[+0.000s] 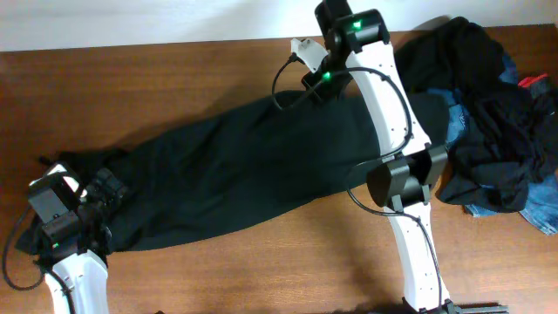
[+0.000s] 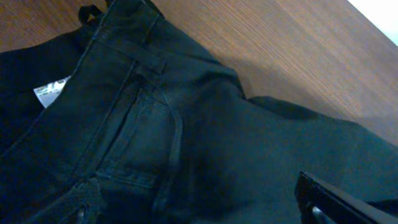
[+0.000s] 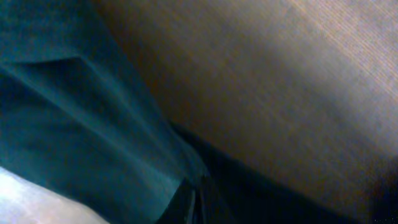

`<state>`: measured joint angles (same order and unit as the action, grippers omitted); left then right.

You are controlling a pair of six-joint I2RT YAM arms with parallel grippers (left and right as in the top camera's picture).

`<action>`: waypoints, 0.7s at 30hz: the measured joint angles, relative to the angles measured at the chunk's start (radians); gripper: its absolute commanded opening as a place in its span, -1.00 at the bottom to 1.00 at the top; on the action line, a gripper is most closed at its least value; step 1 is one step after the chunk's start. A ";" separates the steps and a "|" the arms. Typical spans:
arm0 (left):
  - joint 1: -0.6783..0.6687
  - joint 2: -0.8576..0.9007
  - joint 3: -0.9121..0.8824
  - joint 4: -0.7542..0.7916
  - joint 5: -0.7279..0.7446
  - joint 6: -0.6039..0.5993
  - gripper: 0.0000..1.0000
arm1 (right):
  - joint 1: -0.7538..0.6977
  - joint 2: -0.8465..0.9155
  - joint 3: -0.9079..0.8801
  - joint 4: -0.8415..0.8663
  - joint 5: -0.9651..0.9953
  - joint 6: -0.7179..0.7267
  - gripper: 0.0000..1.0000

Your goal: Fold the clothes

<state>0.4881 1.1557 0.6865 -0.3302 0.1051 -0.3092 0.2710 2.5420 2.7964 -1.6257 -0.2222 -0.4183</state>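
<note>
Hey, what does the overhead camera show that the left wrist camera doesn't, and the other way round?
Only overhead: the black trousers at full length across the table, the left arm, the right arm, and the pile of clothes at the right end, with blue denim showing at its edge.
Only left wrist: close detail of the waist end, namely a white label, a belt loop and pocket stitching.
Both: the black trousers lying on the wooden table.
</note>
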 measured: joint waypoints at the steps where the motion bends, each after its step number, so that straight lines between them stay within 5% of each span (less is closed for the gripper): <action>1: 0.000 0.000 0.000 0.000 0.000 0.000 0.99 | 0.000 -0.002 0.009 -0.026 0.000 0.000 -0.92; 21: 0.000 0.000 0.000 -0.004 0.000 0.000 0.99 | 0.000 -0.178 0.012 -0.067 0.053 0.068 -0.92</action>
<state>0.4881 1.1557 0.6865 -0.3340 0.1051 -0.3092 0.2710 2.3642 2.8082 -1.6928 -0.1688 -0.3500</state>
